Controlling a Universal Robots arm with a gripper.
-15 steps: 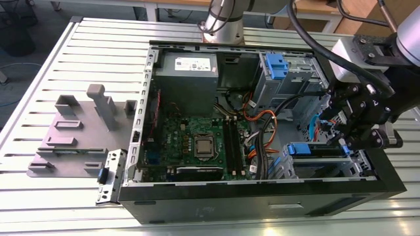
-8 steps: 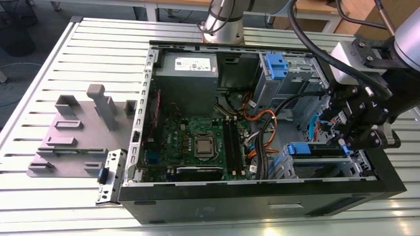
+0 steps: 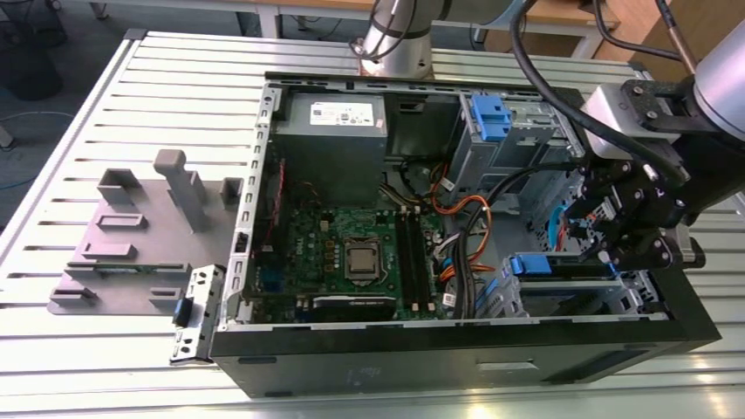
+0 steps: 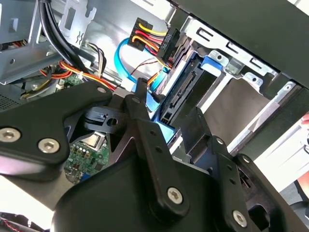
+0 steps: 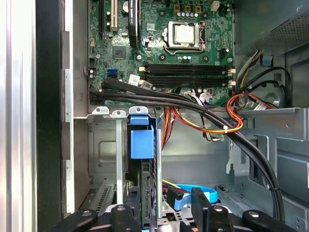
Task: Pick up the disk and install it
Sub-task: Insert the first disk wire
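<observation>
Inside the open computer case (image 3: 291,92), at the corner on the exterior view's right and nearest the camera, the gripper (image 3: 629,231) hangs over the lower drive bay (image 3: 559,292); the disk (image 5: 143,179) stands on edge in that bay, its blue bracket tab (image 5: 141,140) toward the motherboard (image 5: 164,43), and in the second wrist view the disk (image 4: 181,99) shows its connector edge beside the bay's silver wall. The fingers (image 4: 145,125) sit close around the blue bracket, one to each side of the drive as far as I can judge, but whether they clamp it or stand just clear I cannot tell; the contact itself is hidden behind the black links. The step in hand looks like seating the drive; doing it well means keeping the drive parallel to the bay walls so the bracket runs in its guides; pressing squarely, not at one corner; and keeping clear of the blue data cable (image 4: 123,65) and the black cable bundle (image 5: 203,108) that cross just beside the bay, since either could snag.
</observation>
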